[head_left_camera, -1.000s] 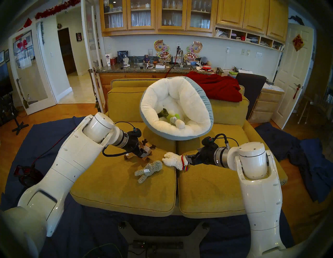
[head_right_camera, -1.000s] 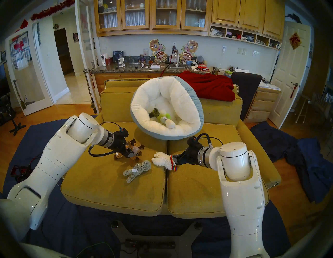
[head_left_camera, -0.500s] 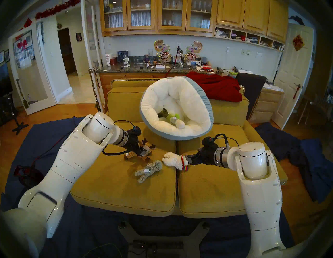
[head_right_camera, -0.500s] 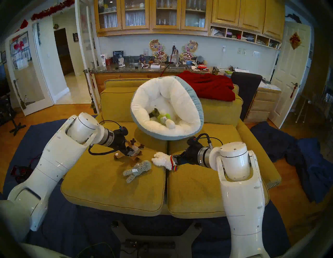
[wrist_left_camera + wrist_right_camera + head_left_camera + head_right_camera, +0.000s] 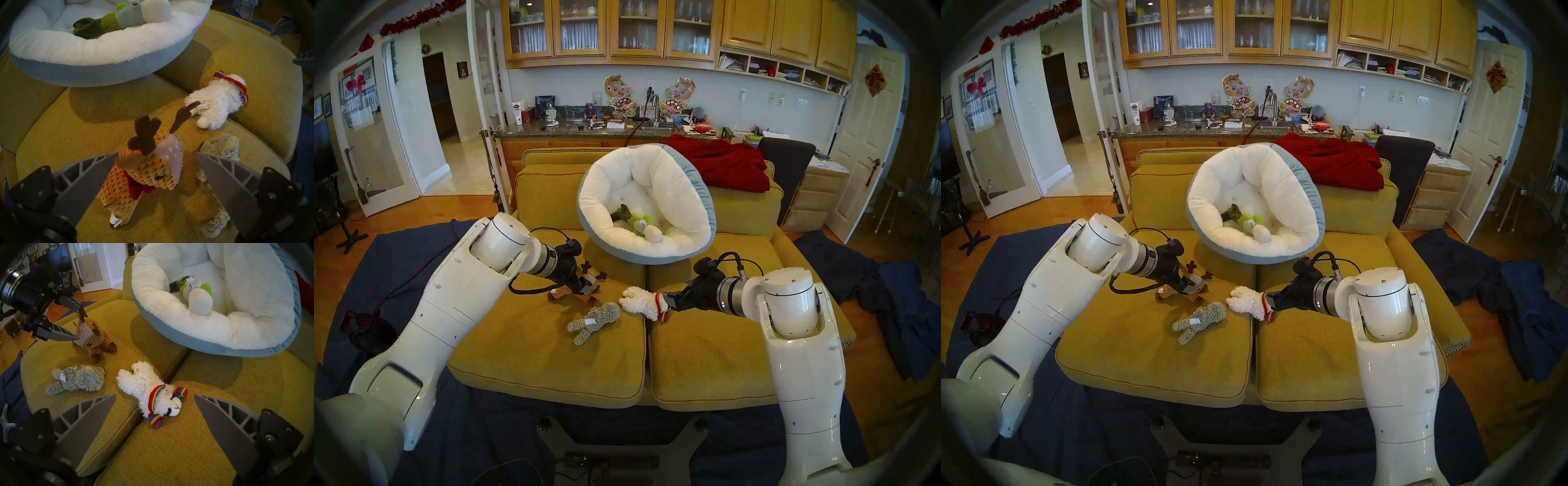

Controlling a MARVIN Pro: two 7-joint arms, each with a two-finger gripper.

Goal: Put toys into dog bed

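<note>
The dog bed (image 5: 699, 176), white plush inside and light blue outside, leans on the sofa back. In it lie the leek (image 5: 644, 229) and a lime-green cactus (image 5: 648, 217), mostly hidden behind the leek. The brown reindeer (image 5: 153, 171) stands on the left seat cushion. My left gripper (image 5: 157, 153) is open with the reindeer's head between its fingers. The white llama (image 5: 144, 383) lies across the cushion seam. Its head sits below the fingers of my open right gripper (image 5: 154, 394). A grey fuzzy animal (image 5: 592, 320) lies loose between the reindeer and the llama.
A red blanket (image 5: 721, 163) is draped over the sofa back, right of the bed. The mustard seat cushions (image 5: 551, 359) reach toward me. Blue cloth (image 5: 890, 305) covers the floor around the sofa. A dark chair (image 5: 785, 159) and a cluttered counter stand behind.
My left wrist has barely moved over the reindeer. The right arm and all the toys have stayed where they were.
</note>
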